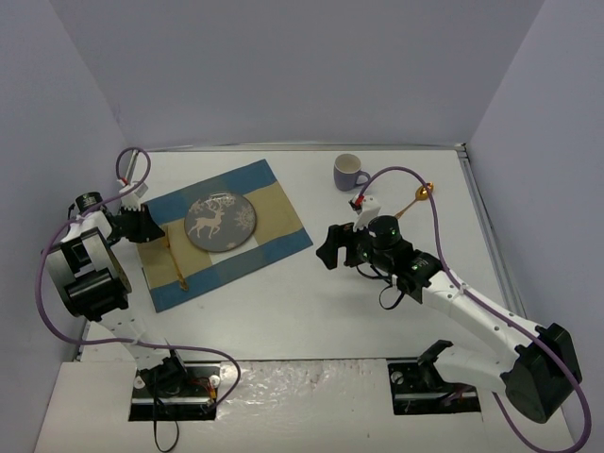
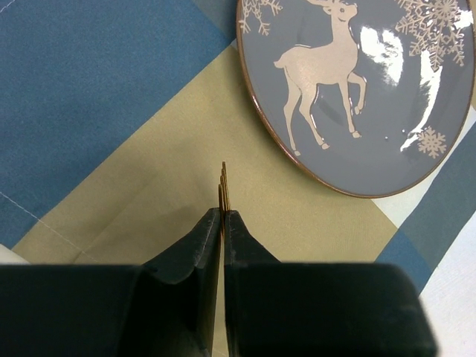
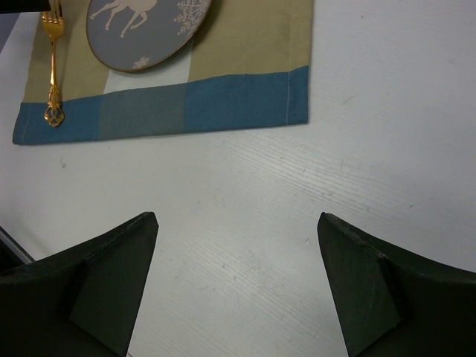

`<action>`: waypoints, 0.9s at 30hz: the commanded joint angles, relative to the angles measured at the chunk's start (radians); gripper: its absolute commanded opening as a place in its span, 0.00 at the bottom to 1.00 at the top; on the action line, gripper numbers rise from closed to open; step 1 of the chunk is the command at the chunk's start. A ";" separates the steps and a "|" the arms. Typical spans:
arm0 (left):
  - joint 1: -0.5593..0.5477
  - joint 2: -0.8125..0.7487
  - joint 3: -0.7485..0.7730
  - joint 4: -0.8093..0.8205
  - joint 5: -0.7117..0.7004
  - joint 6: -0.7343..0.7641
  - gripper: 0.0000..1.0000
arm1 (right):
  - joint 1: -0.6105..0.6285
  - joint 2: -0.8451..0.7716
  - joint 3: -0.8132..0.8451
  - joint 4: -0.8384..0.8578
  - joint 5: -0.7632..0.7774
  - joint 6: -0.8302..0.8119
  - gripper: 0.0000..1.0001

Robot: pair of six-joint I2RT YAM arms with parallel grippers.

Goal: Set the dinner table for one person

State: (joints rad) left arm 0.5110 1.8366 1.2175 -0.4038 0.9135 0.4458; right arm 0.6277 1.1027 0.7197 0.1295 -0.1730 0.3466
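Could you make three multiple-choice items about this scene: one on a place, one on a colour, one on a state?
1. Where does the fork lie? A on the placemat, beside the plate; B on the plate; C on the floor.
2. What colour is the plate? A red; B grey-blue; C green.
3. How are the right fingers? A open, empty; B shut tight; C gripping the plate.
Answers: 1 A, it rests on the cloth; 2 B, grey-blue glaze; 3 A, bare table shows between them.

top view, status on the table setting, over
left gripper shut on gold fork beside plate on placemat. right gripper open, empty, over dinner table. mug far side, nothing blocking.
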 commanded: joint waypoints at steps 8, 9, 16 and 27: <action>0.018 -0.001 0.040 0.028 -0.066 0.030 0.17 | -0.013 -0.013 0.008 0.046 -0.011 -0.001 0.86; 0.018 0.001 0.042 0.028 -0.075 0.025 0.18 | -0.013 -0.014 0.007 0.045 -0.011 -0.001 0.86; 0.011 -0.106 -0.016 0.162 -0.224 -0.213 0.37 | -0.017 -0.017 0.005 0.045 -0.006 -0.004 0.86; -0.200 -0.473 -0.151 0.052 -0.930 -0.648 0.82 | -0.029 -0.042 -0.008 0.045 0.004 -0.008 0.86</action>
State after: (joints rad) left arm 0.3534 1.4463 1.0820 -0.2893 0.2727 0.0287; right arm 0.6087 1.1015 0.7107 0.1295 -0.1726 0.3458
